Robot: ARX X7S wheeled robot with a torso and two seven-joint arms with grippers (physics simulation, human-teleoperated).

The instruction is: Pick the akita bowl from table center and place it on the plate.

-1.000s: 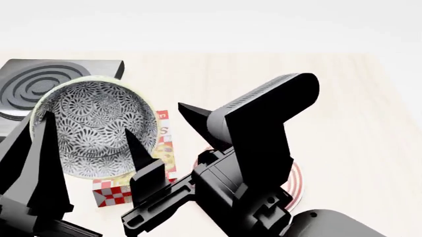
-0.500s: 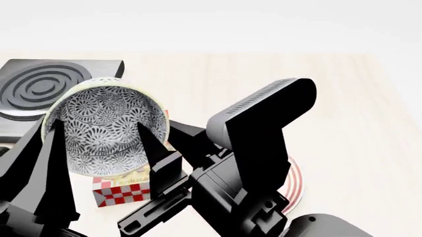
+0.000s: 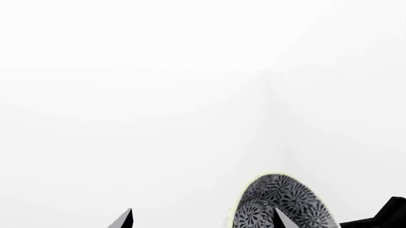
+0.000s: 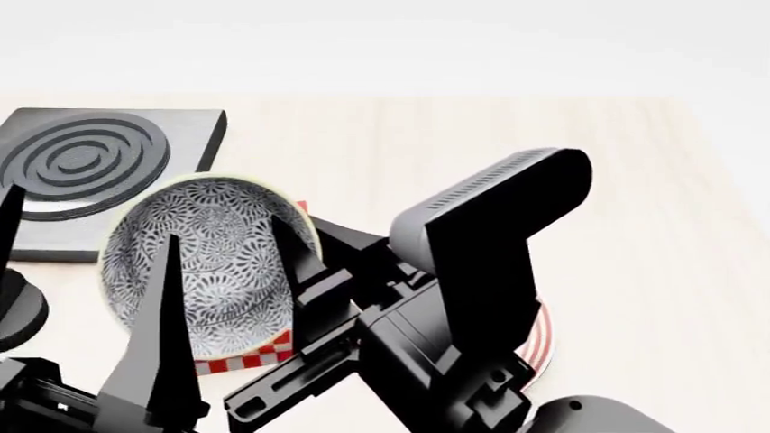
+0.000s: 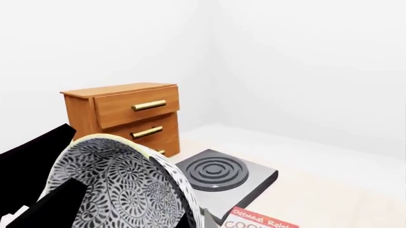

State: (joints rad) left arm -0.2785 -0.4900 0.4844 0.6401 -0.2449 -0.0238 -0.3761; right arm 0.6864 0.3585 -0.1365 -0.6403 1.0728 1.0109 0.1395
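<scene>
The akita bowl (image 4: 211, 257), white with a dense grey-black pattern, hangs tilted above the table. My right gripper (image 4: 307, 233) is shut on its right wall, one finger inside and one outside. In the right wrist view the bowl (image 5: 120, 185) fills the near corner around the right gripper (image 5: 127, 211). My left gripper (image 4: 89, 213) is open, its fingers far apart at the bowl's left side. The left wrist view shows the left gripper (image 3: 203, 219) with the bowl (image 3: 285, 202) behind one fingertip. The plate (image 4: 540, 332), white with red rings, lies mostly hidden under my right arm.
A red-checked cookie box (image 4: 241, 361) lies under the bowl. A grey hob with a spiral burner (image 4: 85, 167) sits at the table's back left. In the right wrist view a wooden drawer cabinet (image 5: 127, 118) stands beyond the hob (image 5: 219, 173).
The bowl has moved right and lower in the head view with my right gripper. The left gripper's fingers, close together at the bowl's left wall before, now stand wide apart.
</scene>
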